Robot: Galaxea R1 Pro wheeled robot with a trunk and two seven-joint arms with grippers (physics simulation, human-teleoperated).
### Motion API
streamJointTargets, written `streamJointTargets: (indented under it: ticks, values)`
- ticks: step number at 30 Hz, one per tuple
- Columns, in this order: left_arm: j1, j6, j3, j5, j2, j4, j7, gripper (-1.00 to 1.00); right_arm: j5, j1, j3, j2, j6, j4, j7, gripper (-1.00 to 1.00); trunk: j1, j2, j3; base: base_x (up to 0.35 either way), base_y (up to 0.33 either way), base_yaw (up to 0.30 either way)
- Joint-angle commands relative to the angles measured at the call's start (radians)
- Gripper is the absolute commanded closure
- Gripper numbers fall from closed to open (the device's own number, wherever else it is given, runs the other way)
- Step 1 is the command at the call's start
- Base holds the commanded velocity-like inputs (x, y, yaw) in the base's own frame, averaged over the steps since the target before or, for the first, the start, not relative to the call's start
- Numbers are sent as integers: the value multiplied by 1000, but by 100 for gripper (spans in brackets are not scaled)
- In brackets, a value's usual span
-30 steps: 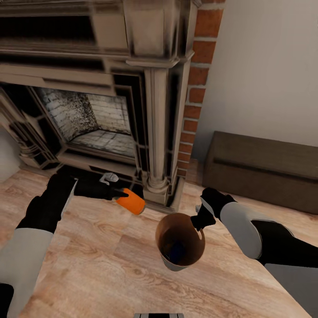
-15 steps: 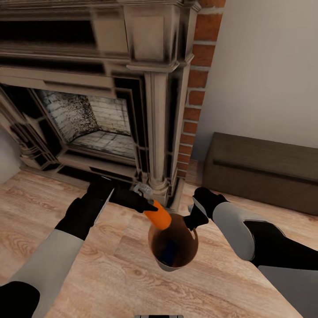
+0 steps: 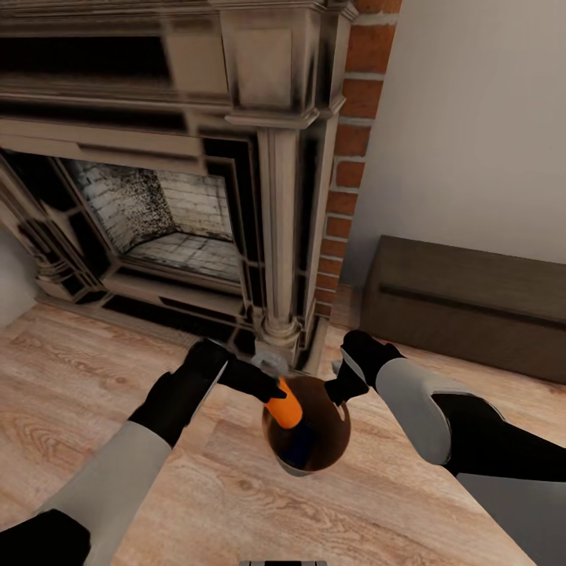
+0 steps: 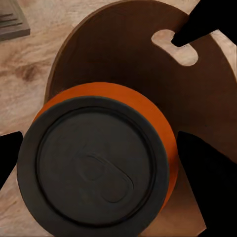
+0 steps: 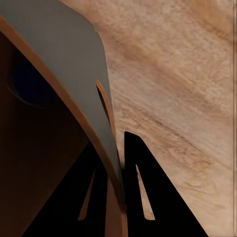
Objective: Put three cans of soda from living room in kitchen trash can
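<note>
Gripping an orange soda can (image 3: 284,404), left gripper (image 3: 271,391); right gripper (image 3: 339,391) pinching bucket rim (image 3: 343,415).

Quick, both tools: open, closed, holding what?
Left tool: closed on the orange cylindrical soda can.
Right tool: closed on the rim of the grey, wood-lined round bucket.

The bin (image 3: 308,440) hangs above the floor (image 3: 196,503), in front of the fireplace (image 3: 181,196). The right pincer (image 3: 339,391) grips the bin's rim from the right side. The left pincer (image 3: 275,389) holds a can (image 3: 284,403) over the bin's mouth, at its left. Another can (image 3: 303,448) lies deep inside the bin. A low box (image 3: 472,303) stands against the wall (image 3: 479,118), right of the fireplace.
</note>
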Motion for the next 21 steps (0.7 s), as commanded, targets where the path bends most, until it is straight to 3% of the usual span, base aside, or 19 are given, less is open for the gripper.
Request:
streamJointTargets:
  ticks: [1, 9, 21]
  values:
    - [1, -24, -2, -25, -2, 19, 7, 100, -28, -1, -16, 1, 3, 0, 4, 100, 0, 0, 0, 0, 0, 0]
    - [40, -74, -42, -25, -36, 57, 65, 100, -28, -1, -16, 19, 3, -4, 5, 100, 0, 0, 0, 0, 0, 0]
    - [59, -93, -79, -26, -48, 69, 117, 100, -28, -1, -16, 21, 3, -3, 5, 100, 0, 0, 0, 0, 0, 0]
